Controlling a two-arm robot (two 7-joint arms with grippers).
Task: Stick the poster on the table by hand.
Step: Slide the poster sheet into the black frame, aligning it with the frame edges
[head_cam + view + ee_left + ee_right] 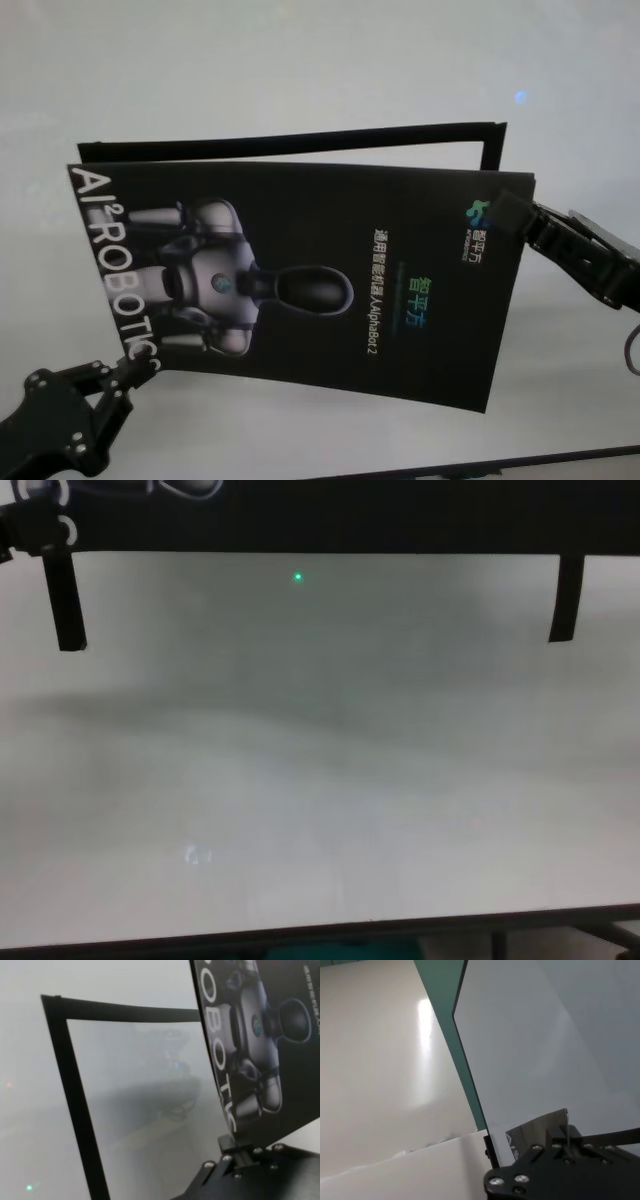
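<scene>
Black glossy poster (330,290) held above white table (300,60), over black tape frame (300,140). Left gripper (125,375) pinches near-left corner; right gripper (510,212) pinches far-right corner, both closed on sheet.

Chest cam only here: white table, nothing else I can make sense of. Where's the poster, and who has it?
Observer: Head view shows the poster held print-side up by both arms. The left gripper pinches its near left corner and the right gripper pinches its far right corner.
Operator: Is it down on the table yet?
Observer: Not on the left side. In the left wrist view that edge is bowed up, with bare table showing under it. Black tape strips mark a frame on the table just beyond the poster.
</scene>
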